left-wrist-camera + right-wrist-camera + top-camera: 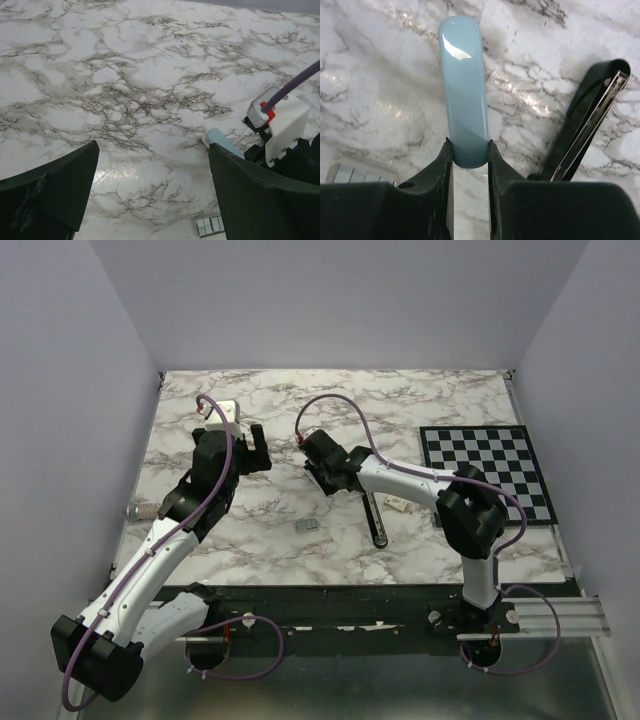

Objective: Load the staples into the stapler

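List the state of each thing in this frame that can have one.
left end effector: open, empty.
right end effector: shut on the light blue bar.
stapler: lying on the table, silvery channel exposed.
staples: loose on the table, not loaded.

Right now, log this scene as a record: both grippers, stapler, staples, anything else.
left gripper: open, empty, over bare table
right gripper: shut on pale blue bar; cannot tell whether the bar joins the stapler
stapler: lying on table beside bar, silvery channel exposed
staples: loose on table, not loaded
checkerboard: flat on table's right side
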Robot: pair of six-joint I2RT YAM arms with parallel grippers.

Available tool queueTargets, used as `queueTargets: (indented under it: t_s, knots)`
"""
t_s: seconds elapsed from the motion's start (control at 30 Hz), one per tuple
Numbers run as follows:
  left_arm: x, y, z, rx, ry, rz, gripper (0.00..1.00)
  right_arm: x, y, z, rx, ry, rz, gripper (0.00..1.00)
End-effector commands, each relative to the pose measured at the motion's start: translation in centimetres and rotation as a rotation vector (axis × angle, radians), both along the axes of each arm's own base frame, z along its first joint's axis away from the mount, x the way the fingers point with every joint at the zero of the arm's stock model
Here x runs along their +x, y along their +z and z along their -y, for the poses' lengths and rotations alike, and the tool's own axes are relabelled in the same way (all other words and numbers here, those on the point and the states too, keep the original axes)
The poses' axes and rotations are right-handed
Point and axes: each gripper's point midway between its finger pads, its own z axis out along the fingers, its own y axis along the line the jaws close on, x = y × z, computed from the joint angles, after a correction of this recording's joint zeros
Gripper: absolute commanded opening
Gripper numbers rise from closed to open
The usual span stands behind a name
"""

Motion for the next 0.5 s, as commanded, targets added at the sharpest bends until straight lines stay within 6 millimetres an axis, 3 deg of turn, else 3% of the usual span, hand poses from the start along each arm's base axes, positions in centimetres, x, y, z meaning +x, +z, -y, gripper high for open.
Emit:
queueTargets:
  t_s: [0.0,0.1,0.3,0.47]
  knots:
    - [0.1,0.3,-0.8,0.007,0.031,0.020,0.98,4.1,0.8,-1.9,0.021,-0.009,0.070,0.12]
    - [0.1,0.2,-0.9,0.006,0.033,0.019,0.98,5.6,-0.2,-2.5,0.015,-0.015,0.069,0.16]
    - [0.2,0.2,-0.9,0.005,0.030,0.017,0.99,7.7,0.1,-3.3,0.041,-0.028,0.084,0.35]
    - [0.2,0.1,-0.7,-0.002,0.022,0.012,0.99,7.1,2.4,-2.8,0.066,-0.024,0.098,0.49]
